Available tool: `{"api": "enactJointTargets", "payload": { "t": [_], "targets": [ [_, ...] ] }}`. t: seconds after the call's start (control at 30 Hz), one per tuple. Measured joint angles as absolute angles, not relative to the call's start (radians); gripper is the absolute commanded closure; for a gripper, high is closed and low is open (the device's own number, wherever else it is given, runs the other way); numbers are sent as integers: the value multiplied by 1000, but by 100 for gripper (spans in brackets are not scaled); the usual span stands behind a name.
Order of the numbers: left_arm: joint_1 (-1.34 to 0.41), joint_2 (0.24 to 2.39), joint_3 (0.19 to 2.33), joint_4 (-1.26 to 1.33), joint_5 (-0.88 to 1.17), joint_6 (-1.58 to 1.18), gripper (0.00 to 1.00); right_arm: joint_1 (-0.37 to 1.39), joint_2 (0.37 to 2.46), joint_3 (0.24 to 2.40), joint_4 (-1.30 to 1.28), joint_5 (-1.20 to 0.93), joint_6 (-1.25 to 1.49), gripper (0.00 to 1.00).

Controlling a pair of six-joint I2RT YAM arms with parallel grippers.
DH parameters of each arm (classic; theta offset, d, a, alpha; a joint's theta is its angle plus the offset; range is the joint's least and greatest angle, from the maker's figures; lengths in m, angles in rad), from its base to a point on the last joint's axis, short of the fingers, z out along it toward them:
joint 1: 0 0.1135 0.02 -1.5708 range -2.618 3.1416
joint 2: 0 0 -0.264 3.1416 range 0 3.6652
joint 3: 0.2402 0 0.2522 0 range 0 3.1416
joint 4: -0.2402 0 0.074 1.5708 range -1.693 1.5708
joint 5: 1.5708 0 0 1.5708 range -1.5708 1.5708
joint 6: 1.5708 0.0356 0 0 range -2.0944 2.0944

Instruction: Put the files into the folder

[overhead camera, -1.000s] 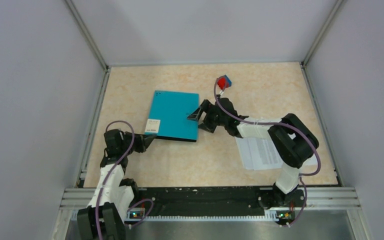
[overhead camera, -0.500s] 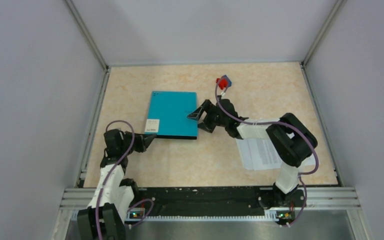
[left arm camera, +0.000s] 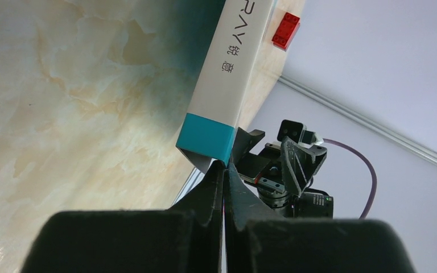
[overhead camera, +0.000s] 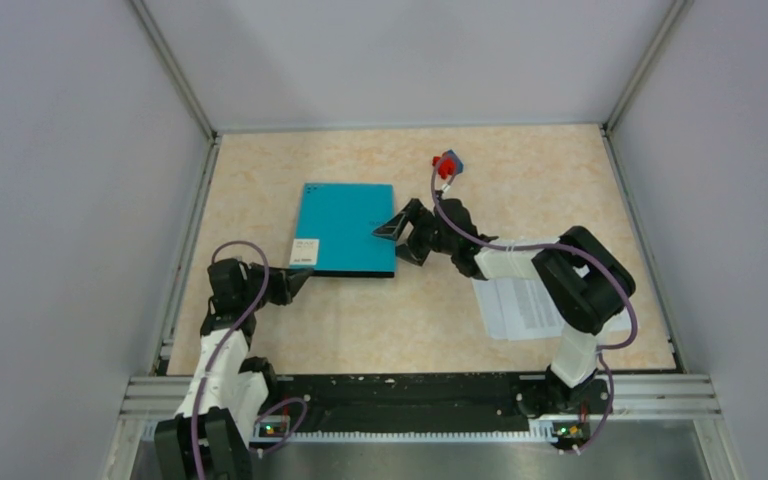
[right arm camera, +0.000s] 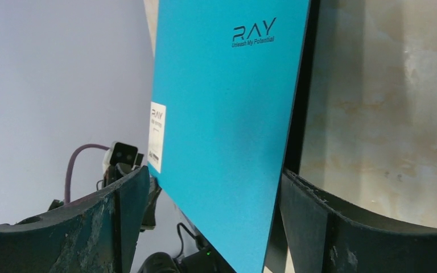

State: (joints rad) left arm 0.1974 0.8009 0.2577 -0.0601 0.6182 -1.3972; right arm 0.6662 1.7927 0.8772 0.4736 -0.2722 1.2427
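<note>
The teal folder (overhead camera: 345, 228) is shut and raised off the table, left of centre, with its white label at the near left corner. My left gripper (overhead camera: 300, 278) is shut, its tips (left arm camera: 225, 165) touching that near left corner (left arm camera: 207, 135). My right gripper (overhead camera: 397, 235) is open at the folder's right edge. In the right wrist view the teal cover (right arm camera: 227, 114) fills the space between its two fingers (right arm camera: 215, 173), which stand apart from it. The files (overhead camera: 525, 305), white printed sheets, lie at the near right, partly hidden under the right arm.
A small red-and-blue block (overhead camera: 447, 165) sits behind the right gripper, also seen in the left wrist view (left arm camera: 285, 29). Grey walls with metal rails (overhead camera: 185, 260) bound the table on three sides. The right arm's purple cable (overhead camera: 440, 205) loops above the table.
The folder has slid slightly left and squared up. The right gripper has followed its right edge a little. The left gripper has stayed shut at the near left corner.
</note>
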Motion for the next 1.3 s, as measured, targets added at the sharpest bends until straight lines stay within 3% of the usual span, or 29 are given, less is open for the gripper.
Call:
{"api": "enactJointTargets", "payload": {
  "t": [0.13, 0.27, 0.33, 0.4, 0.43, 0.47, 0.53, 0.63, 0.9, 1.1, 1.3],
  "targets": [
    [197, 801, 258, -61, 623, -1397, 100, 666, 1793, 878, 496, -289, 1259, 22],
    [197, 801, 258, -61, 629, -1397, 100, 666, 1795, 878, 519, -299, 1277, 31],
    [197, 799, 258, -61, 635, -1397, 100, 666, 1803, 878, 543, -300, 1285, 42],
    [197, 787, 258, -68, 638, -1389, 100, 666, 1824, 880, 571, -302, 1291, 61],
    [197, 780, 258, -76, 640, -1381, 91, 666, 1835, 880, 583, -301, 1295, 74],
    [197, 774, 262, -93, 641, -1365, 68, 666, 1847, 880, 590, -299, 1302, 85],
    [197, 773, 288, -155, 645, -1322, 47, 665, 1861, 880, 591, -292, 1306, 100],
    [196, 775, 360, -277, 651, -1219, 28, 665, 1860, 887, 572, -276, 1290, 100],
    [193, 762, 578, -603, 516, -871, 27, 671, 1745, 947, 292, -175, 1137, 100],
    [193, 842, 828, -711, 338, -696, 26, 764, 1555, 1099, -48, 46, 945, 100],
    [192, 909, 998, -710, 216, -640, 26, 949, 1593, 1347, -225, 197, 822, 49]
  ]
}}
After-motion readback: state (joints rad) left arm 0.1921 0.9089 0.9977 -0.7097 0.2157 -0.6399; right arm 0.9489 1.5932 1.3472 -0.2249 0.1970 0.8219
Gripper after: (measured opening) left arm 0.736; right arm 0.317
